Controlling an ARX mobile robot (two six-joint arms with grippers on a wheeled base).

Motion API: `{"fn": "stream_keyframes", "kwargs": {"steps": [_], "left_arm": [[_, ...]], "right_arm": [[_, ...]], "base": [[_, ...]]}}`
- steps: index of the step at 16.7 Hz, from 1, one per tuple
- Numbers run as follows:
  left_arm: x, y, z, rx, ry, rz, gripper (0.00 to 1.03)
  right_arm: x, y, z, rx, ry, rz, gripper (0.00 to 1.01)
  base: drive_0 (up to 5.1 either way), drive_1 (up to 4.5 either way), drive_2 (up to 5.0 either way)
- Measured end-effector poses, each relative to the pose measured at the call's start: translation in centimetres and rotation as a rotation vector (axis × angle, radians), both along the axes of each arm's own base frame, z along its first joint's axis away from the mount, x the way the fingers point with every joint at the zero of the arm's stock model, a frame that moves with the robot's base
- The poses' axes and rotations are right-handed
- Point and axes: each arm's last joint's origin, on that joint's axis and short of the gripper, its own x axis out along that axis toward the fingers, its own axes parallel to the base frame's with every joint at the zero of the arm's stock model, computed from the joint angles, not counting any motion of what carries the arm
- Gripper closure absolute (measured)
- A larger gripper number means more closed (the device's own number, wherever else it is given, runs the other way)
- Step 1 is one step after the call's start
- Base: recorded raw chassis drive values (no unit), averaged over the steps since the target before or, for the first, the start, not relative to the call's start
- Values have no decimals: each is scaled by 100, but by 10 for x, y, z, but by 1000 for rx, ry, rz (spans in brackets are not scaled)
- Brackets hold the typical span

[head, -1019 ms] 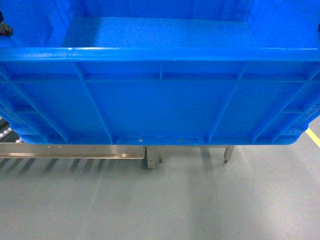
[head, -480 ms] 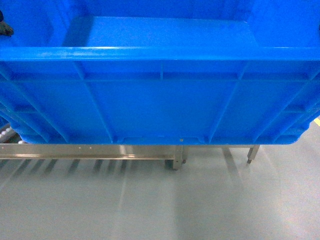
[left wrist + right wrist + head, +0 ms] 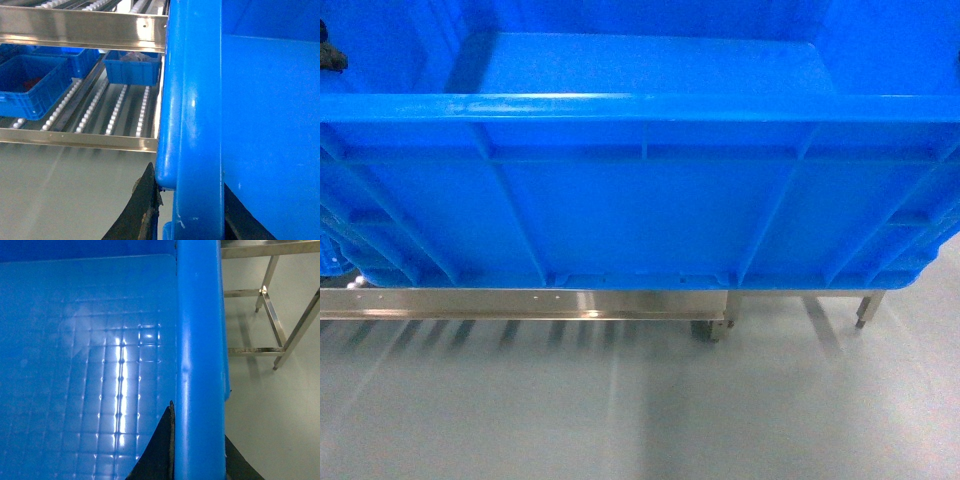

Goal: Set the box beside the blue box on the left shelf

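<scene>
Both pincers astride box (image 3: pixel 640 200) rim

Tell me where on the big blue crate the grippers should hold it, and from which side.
Grip the crate by its thick rolled rim on the two short ends, one gripper per end, coming from outside with a finger on either side of the rim. The left gripper and right gripper straddle it that way now. The ribbed walls are too broad to pinch elsewhere.

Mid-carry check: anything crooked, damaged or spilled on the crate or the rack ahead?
Nothing stands out. The box hangs level in the head view, rim straight, its inside bare. Each hand, left hand and right hand, clamps a side rim. On the left shelf, the smaller blue bins sit squarely on the rollers.
</scene>
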Motion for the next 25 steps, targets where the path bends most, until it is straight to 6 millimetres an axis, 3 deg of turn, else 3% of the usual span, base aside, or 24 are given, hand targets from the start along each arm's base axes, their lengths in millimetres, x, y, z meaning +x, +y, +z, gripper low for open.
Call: {"fn": "stream_keyframes", "kwargs": {"steps": [25], "left_arm": [[0, 0, 0, 0, -1, 0, 87]], "right_arm": [[0, 0, 0, 0, -1, 1, 94]], "base": [[-505, 241, 241]]}}
